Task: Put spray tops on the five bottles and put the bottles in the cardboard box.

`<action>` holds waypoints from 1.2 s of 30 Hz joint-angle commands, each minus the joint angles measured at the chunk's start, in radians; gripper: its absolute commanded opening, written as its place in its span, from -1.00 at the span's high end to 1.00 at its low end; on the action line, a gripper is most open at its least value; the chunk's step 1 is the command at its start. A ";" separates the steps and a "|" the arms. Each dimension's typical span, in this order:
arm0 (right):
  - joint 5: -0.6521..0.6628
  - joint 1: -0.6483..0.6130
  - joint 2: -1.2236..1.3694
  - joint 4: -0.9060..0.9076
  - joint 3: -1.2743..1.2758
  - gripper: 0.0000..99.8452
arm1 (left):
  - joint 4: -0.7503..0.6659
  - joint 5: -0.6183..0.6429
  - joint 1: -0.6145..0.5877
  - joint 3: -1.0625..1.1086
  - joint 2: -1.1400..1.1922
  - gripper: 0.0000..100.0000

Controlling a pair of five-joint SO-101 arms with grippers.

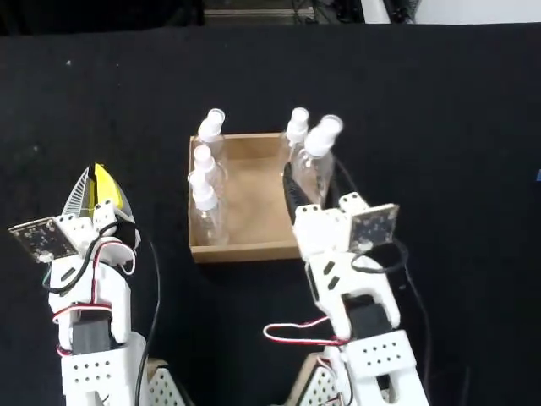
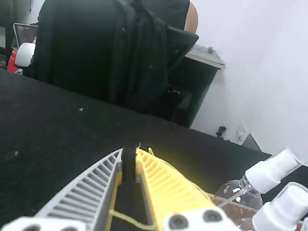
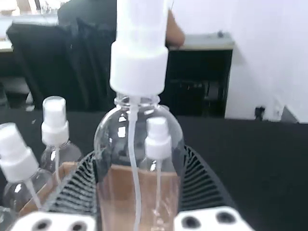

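**Fifth Bottle in the Fingers, Four Standing in the Box**

Over on the left, the left gripper (image 1: 93,169) sits well apart from the work. Its grey and yellow fingers (image 2: 159,183) are pressed together on nothing, with bare black table (image 1: 101,93) ahead of their tips. Off to the side of those tips is the cardboard box (image 1: 241,251). Three bottles (image 1: 207,211) stand in a row along the wall nearer the idle fingers.

A fourth bottle (image 1: 296,135) stands at the box's far corner, just past the tips of the right gripper (image 1: 313,188). That gripper's black fingers (image 3: 72,187) are pinching the fifth bottle (image 3: 115,144) round its belly, one finger on each side. It is upright, at the box wall on their side. Whether its base rests on the box floor I cannot tell.

The bottles look like thin clear plastic and appear empty. I'd judge them light, a bit slick, and likely to give under a hard squeeze. The wide body below the shoulder looks the sound place to hold, as it is held now. The spray top (image 3: 139,57) is narrow, and a grip there could slip or tilt it. With that tall cap, an empty bottle would probably tip at a nudge.

By my count there are five bottles, five white spray tops, each one fitted, and one box.
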 commanded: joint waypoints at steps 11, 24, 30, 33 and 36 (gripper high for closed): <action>-0.006 -0.020 0.383 -0.318 -0.016 0.98 | -0.005 0.009 -0.008 0.025 -0.020 0.94; 0.000 -0.021 0.710 -0.583 -0.022 0.98 | -0.003 0.009 -0.008 0.025 -0.020 0.94; 0.000 -0.021 0.868 -0.760 -0.025 0.98 | -0.003 0.009 -0.008 0.025 -0.020 0.94; 0.000 -0.021 0.955 -0.848 -0.027 0.98 | -0.003 0.009 -0.008 0.025 -0.020 0.94; 0.000 -0.021 1.041 -0.977 -0.027 0.98 | -0.003 0.009 -0.008 0.025 -0.020 0.94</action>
